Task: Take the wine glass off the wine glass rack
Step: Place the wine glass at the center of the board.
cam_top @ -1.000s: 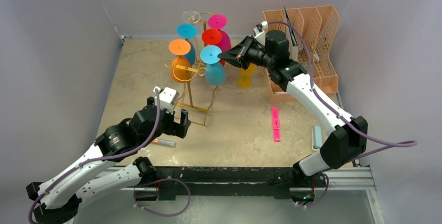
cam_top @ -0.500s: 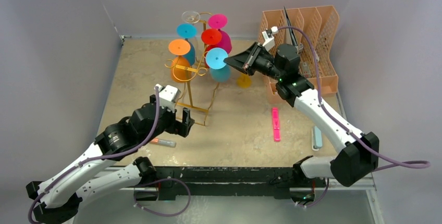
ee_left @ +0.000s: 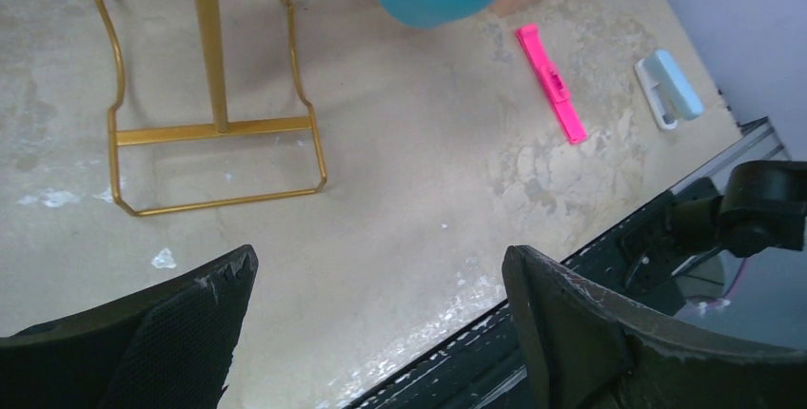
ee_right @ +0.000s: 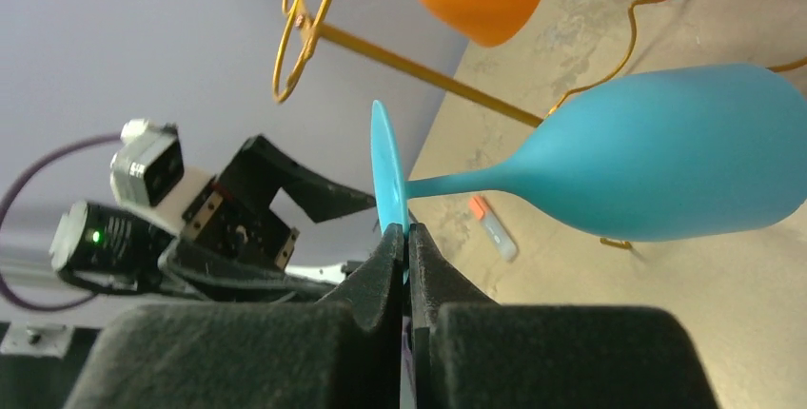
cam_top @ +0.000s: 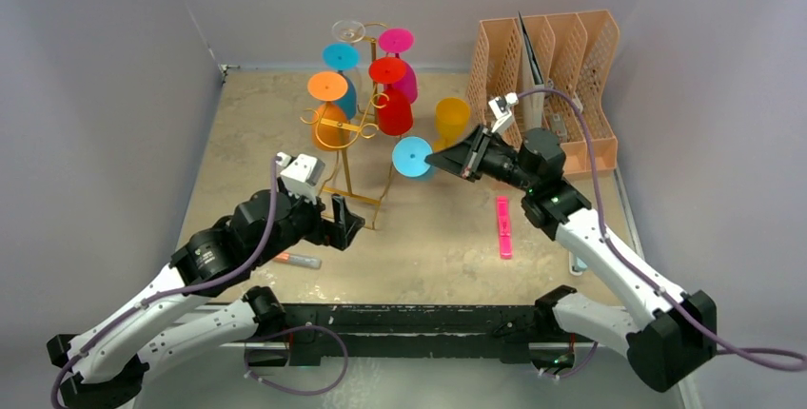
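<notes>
On the beige counter (cam_top: pixel 447 247), mid-frame, the right pincer (cam_top: pixel 433 155) was clamped on the blue wine glass (cam_top: pixel 412 157) foot, just right of the rack (cam_top: pixel 344 166). Bare counter lay below. The left pincer (cam_top: pixel 341 222) stood apart.

Free room: the bare beige worktop (cam_top: pixel 438 252) lies open between the rectangular base of the tall gold wire wine glass rack (cam_top: pixel 348 166) and the flat pink marker (cam_top: pixel 503 227); it is also open left of the rack, up to the wall.

Obstacles: an orange plastic glass (cam_top: pixel 330 131), a red plastic glass (cam_top: pixel 393 114) and a magenta plastic glass (cam_top: pixel 409 79) crowd the rack's upper arms; the turquoise plastic wine glass (cam_top: pixel 412 157), upside down in the right gripper (cam_top: pixel 433 156), occupies the air just right of the rack, near the upright yellow plastic cup (cam_top: pixel 452 122); the peach perforated file organiser (cam_top: pixel 582 52) walls the far right; the left gripper (cam_top: pixel 344 222), jaws spread, sits just beside the rack base.
</notes>
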Motion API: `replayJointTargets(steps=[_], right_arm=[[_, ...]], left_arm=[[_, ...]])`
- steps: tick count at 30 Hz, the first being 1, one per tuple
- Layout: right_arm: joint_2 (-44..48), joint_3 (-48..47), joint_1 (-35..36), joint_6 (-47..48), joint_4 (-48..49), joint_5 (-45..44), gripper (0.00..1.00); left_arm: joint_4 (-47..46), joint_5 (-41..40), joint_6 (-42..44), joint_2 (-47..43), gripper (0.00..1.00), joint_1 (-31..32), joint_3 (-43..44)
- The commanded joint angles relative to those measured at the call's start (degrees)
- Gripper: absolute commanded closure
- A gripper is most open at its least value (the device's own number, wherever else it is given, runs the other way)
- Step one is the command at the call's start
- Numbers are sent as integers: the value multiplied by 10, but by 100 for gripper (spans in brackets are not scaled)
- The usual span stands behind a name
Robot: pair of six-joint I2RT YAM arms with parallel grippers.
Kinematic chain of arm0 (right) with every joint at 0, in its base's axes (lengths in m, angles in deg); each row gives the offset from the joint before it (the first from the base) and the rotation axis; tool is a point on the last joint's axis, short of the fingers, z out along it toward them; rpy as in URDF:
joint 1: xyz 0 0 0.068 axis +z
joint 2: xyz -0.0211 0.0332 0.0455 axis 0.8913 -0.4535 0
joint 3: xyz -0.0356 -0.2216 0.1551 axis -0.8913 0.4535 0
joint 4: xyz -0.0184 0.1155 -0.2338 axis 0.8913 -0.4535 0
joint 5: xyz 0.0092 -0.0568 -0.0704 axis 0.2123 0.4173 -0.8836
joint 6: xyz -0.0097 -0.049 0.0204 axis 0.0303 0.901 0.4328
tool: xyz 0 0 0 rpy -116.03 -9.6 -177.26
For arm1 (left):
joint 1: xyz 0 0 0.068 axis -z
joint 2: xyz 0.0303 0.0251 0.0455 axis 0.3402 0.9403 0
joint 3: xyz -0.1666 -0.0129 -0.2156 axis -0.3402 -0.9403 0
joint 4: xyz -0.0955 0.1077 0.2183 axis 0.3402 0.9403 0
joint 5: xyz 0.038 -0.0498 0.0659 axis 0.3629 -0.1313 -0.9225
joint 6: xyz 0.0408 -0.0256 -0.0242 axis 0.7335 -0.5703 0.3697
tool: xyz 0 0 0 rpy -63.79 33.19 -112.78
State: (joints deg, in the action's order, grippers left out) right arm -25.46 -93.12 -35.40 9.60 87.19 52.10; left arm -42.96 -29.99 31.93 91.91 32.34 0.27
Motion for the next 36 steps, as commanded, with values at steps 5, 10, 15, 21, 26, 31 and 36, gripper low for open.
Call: replayJointTargets(steps=[5,10,15,21,26,31,36], right_arm=[[54,4,1,119,-105,90,100],[51,14,18,155,-116,120,100],[48,22,58,189,-105,99,100],[43,26,95,201,-61,70,100],[59,33,95,224,-68,54,100],[79,49,95,219,-53,53,100],[83,45,95,204,-46,60,100]], left_arm=[[-108,64,-83,5,0,-2,-24],[-158,102,-120,6,0,-2,-31],[-272,147,-155,-20,0,-2,-94],[-338,183,-177,9,3,-2,-118],[-361,206,-212,28,11,-2,-124],[-421,215,-230,15,30,-2,-160],[-414,229,-213,26,48,-2,-141]])
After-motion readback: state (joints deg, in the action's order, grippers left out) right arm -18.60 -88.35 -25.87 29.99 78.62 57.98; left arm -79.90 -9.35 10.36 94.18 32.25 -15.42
